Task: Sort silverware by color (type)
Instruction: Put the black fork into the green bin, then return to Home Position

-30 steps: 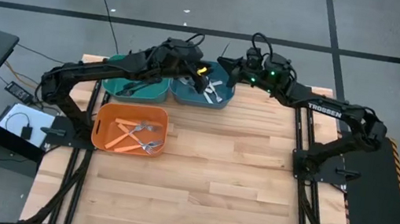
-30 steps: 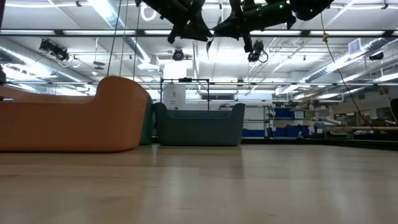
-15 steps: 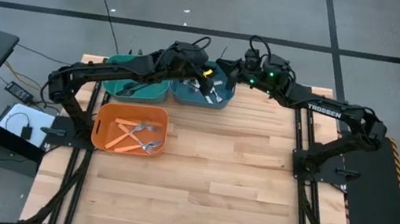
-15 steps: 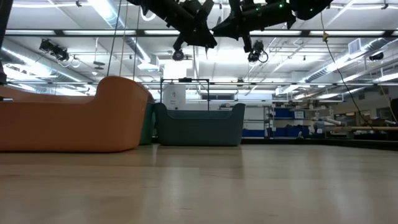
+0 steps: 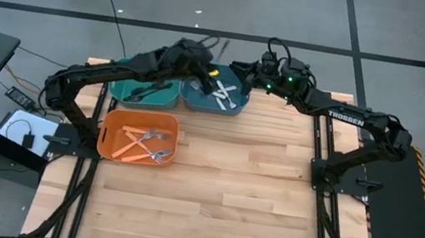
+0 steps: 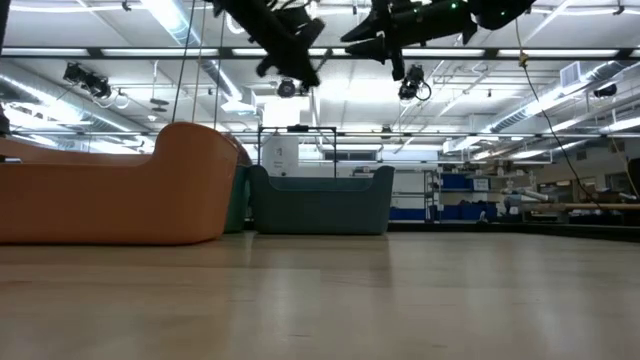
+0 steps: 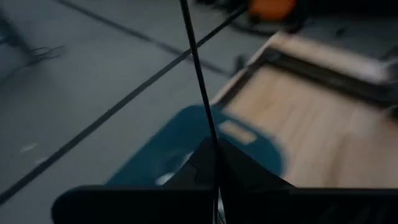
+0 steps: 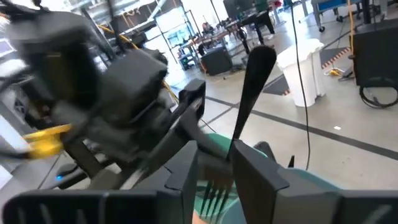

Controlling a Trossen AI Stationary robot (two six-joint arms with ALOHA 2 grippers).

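On the table [image 5: 211, 186] the orange bin [image 5: 139, 136], teal bin [image 5: 145, 90] and blue bin [image 5: 216, 96] already hold sorted forks, while the left gripper [image 8: 214, 163] pinches a black fork [image 8: 249, 93] above them and the right gripper hovers nearby, its fingers partly open, so little seems left.

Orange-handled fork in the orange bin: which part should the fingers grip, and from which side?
Grip the fork at mid-handle, coming straight down from above. It lies flat in the orange bin, whose walls would likely block a sideways approach, and the handle is its longest straight part.
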